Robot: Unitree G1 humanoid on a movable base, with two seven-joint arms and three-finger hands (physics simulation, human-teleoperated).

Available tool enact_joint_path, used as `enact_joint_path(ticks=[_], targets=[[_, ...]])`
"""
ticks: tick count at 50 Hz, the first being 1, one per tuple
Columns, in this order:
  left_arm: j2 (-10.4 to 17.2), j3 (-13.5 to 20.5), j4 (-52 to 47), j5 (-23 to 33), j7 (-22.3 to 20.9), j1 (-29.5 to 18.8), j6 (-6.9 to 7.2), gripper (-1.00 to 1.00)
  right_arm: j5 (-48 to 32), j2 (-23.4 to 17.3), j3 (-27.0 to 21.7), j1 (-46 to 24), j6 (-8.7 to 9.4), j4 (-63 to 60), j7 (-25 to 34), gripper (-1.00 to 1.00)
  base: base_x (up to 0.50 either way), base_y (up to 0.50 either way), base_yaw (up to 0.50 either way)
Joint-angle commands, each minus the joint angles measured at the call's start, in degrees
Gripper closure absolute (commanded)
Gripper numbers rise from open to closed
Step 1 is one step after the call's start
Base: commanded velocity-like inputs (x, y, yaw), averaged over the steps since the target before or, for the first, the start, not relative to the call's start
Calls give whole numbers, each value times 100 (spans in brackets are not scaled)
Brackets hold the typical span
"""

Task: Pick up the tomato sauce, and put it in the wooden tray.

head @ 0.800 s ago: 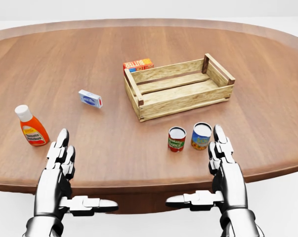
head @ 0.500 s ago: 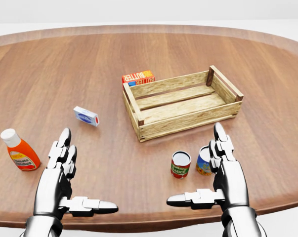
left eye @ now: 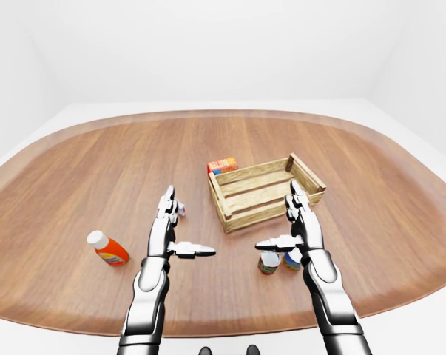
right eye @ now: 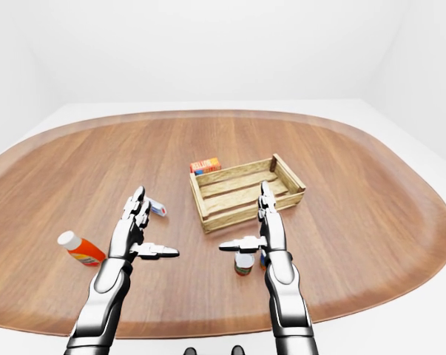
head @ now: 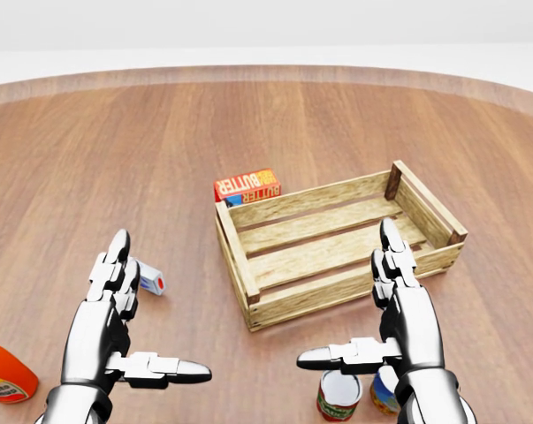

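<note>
Wooden planks run across a broad oval table in the left-eye view, its curved rim showing along the top and bottom against white floor and walls. Bare wood lies wide on the far half and off to the right. The wooden tray sits near the middle, with an orange butter box touching its far left corner. An orange bottle with a white cap lies well apart on the left. Two small cans stand just below the tray, near the table's lower edge: the red-labelled tomato sauce and, just beside it on the right, a blue-and-yellow can, both partly hidden by the right arm.

From the head view the tray fills the centre and the table's near edge is out of sight. The left hand hovers flat, fingers pointing up the picture and the thumb jutting right, holding nothing; a small blue-and-white box peeks out beside its fingers. The right hand mirrors it, spread wide and empty, its fingertips over the tray's lower wall and its thumb just above the sauce can.

The right-eye view shows hardly any tabletop between the bottle and the left arm.
</note>
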Motion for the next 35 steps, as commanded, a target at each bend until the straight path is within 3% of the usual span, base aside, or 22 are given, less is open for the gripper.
enact_joint_path(ticks=[1,25,33,35], targets=[[-1,-3,-14,-3,-26,9,12,-100,24,5,15,32,-18,-38,34,-100,50,0,0],[-1,-12,-24,-11,-61,9,21,-100,12,17,44,72,40,-111,25,-100,50,0,0],[-1,-7,-20,-15,-66,12,16,-100,-60,18,69,73,-5,-57,18,-100,50,0,0],[-2,-11,-23,-12,-65,14,20,-100,-51,36,70,111,-203,-74,16,-100,50,0,0]])
